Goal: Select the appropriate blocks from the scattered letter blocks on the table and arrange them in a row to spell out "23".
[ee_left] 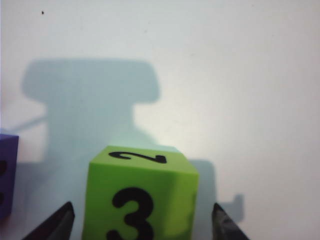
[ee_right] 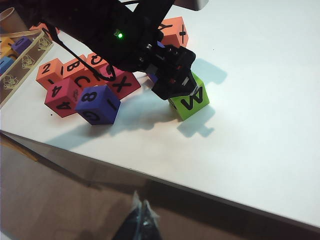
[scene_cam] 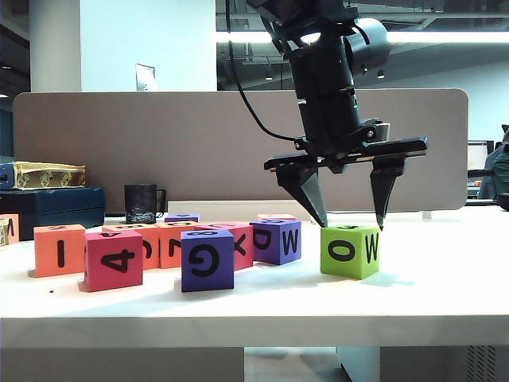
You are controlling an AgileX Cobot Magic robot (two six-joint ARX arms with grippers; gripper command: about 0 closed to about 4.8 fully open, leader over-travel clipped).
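Note:
The lime-green block (scene_cam: 350, 251) stands alone on the white table (scene_cam: 445, 278), to the right of the other letter blocks; its front shows O and W. In the left wrist view this block (ee_left: 140, 200) shows a 3 on top and a 2 on one side. My left gripper (scene_cam: 351, 224) points down over it, open, one fingertip (ee_left: 64, 214) on each side with a gap to the foam. The orange block (scene_cam: 60, 249) marked I sits at the far left of the cluster and shows a 2 on top (ee_right: 49, 70). My right gripper (ee_right: 142, 212) hangs shut beyond the table's front edge.
A red cube marked 4 (scene_cam: 113, 260), a purple G cube (scene_cam: 207, 260) and a purple D/W cube (scene_cam: 276, 241) lie left of the green block. A black mug (scene_cam: 143, 203), a dark case and a grey partition stand behind. A wooden tray (ee_right: 20, 57) sits beside the cluster.

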